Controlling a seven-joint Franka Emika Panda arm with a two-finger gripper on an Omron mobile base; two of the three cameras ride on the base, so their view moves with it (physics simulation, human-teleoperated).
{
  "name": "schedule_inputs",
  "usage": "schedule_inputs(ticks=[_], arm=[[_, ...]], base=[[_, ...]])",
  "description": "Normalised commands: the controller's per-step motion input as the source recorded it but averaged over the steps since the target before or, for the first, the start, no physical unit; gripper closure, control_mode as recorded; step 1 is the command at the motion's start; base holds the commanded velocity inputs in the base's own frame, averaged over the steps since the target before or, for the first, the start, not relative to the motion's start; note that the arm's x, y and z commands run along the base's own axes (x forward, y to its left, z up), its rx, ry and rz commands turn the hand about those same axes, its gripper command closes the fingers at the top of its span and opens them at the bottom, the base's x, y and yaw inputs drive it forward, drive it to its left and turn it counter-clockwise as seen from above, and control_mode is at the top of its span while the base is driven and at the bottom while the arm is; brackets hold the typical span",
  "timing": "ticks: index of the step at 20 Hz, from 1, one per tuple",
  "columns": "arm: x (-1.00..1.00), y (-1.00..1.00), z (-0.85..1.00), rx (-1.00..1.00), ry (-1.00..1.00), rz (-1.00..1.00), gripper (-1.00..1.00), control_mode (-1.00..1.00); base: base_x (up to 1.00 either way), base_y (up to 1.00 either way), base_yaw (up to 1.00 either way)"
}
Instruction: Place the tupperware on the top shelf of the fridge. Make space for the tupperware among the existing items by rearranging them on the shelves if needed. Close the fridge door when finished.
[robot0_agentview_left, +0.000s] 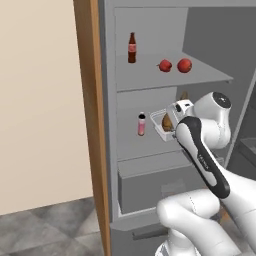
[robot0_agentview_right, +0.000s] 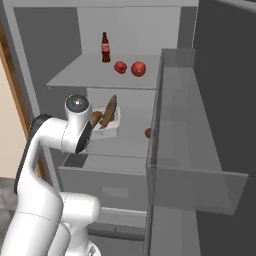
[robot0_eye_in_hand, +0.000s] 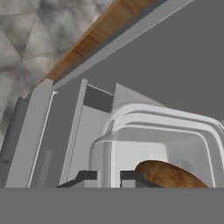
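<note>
The fridge (robot0_agentview_left: 107, 150) stands open, and the arm reaches into it at the height of the lower shelf (robot0_agentview_left: 145, 145). The gripper (robot0_eye_in_hand: 108, 177) has its jaws pressed together on the near wall of the tub (robot0_eye_in_hand: 153, 135); in the hand view the two dark tips stand on either side of the rim, so it is pinching the tub. Brown food lies inside it. In the left base view the tub (robot0_agentview_left: 161, 124) is over the right part of the lower shelf, just right of the small pink bottle (robot0_agentview_left: 141, 124). I cannot tell whether it rests on the shelf or is already a little above it.

The top shelf (robot0_agentview_left: 150, 80) carries the dark brown bottle (robot0_agentview_left: 132, 48) at the far left and two red fruits (robot0_agentview_left: 174, 65) toward the right. Between the bottle and the fruits, and along the near edge, bare shelf is visible. One more red fruit (robot0_agentview_right: 148, 133) lies at the right of the lower shelf.

I judge that the step in hand is carrying the tub up. The next move should draw it out toward the near side, clear of the top shelf's front edge, then raise it and bring it in over the bare part, keeping it level so that the food stays inside. The door (robot0_agentview_right: 200, 150) is open at the right and must be closed afterwards.
</note>
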Motion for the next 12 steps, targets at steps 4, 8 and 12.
schedule_inputs(ticks=[4,8,12], arm=[[0.0,0.0,0.0,0.0,0.0,0.0,1.0,1.0],[-0.06,-0.09,0.15,0.0,-0.14,0.0,1.0,-1.0],[-0.23,-0.01,0.61,-0.02,-0.1,0.03,1.0,-1.0]], base=[[0.38,-0.05,-0.05],[0.0,0.0,0.0],[0.0,0.0,0.0]])
